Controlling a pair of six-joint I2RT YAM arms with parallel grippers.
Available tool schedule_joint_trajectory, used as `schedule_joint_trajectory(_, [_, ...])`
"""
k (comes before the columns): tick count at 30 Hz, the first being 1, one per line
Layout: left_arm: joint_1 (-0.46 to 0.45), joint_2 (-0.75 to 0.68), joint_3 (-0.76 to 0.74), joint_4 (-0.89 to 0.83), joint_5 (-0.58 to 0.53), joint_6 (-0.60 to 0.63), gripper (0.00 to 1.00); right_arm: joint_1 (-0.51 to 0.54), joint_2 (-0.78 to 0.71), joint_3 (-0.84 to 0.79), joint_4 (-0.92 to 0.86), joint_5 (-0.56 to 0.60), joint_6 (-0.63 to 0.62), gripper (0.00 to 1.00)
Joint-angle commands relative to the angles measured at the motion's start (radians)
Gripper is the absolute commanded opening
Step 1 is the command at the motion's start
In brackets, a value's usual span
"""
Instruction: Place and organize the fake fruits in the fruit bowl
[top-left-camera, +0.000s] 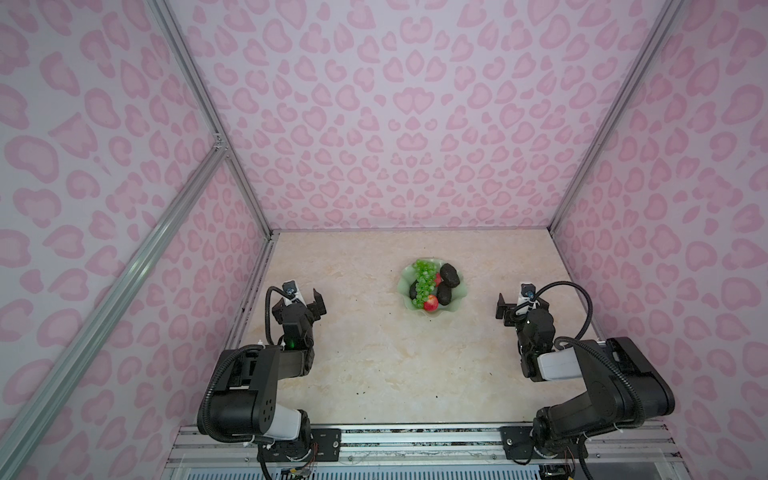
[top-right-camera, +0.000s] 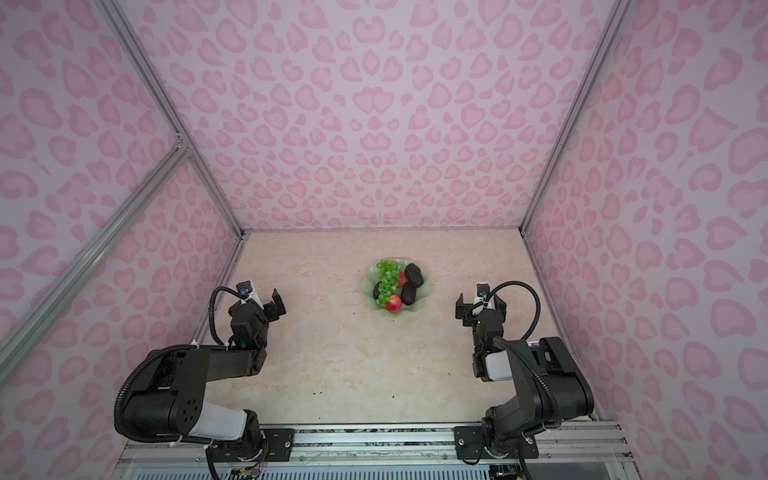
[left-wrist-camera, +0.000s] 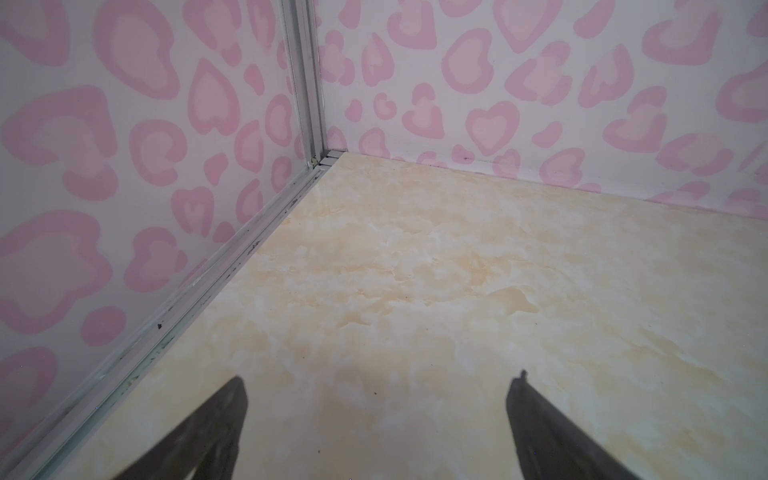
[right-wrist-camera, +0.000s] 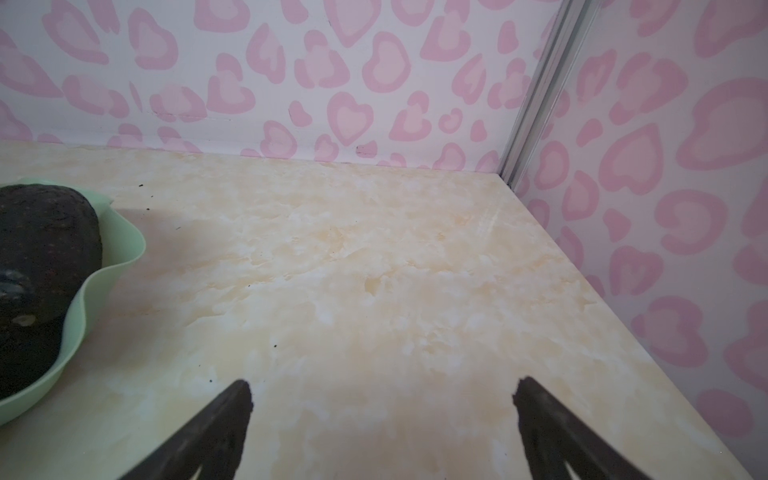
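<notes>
The fruit bowl (top-left-camera: 458, 305) (top-right-camera: 369, 283), pale mint green with a wavy rim, sits mid-table towards the back. In it lie the green grapes (top-left-camera: 424, 277) (top-right-camera: 388, 276), three dark avocados (top-left-camera: 450, 274) (top-left-camera: 444, 294) (top-left-camera: 414, 291) and two red apples (top-left-camera: 431, 304) (top-left-camera: 438, 279). My left gripper (top-left-camera: 306, 304) (left-wrist-camera: 376, 386) hovers open over bare table, well left of the bowl. My right gripper (top-left-camera: 521, 306) (right-wrist-camera: 382, 386) is open and empty to the bowl's right. The right wrist view catches the bowl's rim (right-wrist-camera: 112, 266) and an avocado (right-wrist-camera: 45, 232).
Pink heart-patterned walls (top-left-camera: 415, 124) close in the marble-look table (top-left-camera: 374, 365) on three sides. Aluminium posts (top-left-camera: 245, 195) stand at the back corners. A metal rail (top-left-camera: 415, 436) with both arm bases runs along the front edge. Small dark specks dot the tabletop.
</notes>
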Motion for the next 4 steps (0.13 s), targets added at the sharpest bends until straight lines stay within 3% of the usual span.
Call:
schedule_joint_trajectory(1, [0.0, 0.003, 0.01, 0.012, -0.001, -0.003, 0.98, 0.002, -0.002, 0.004, 0.011, 0.014, -0.003, 0.99])
schedule_joint_trajectory(4, [0.0, -0.001, 0.002, 0.021, -0.002, 0.0, 0.98, 0.003, -0.002, 0.005, 0.007, 0.022, -0.003, 0.99])
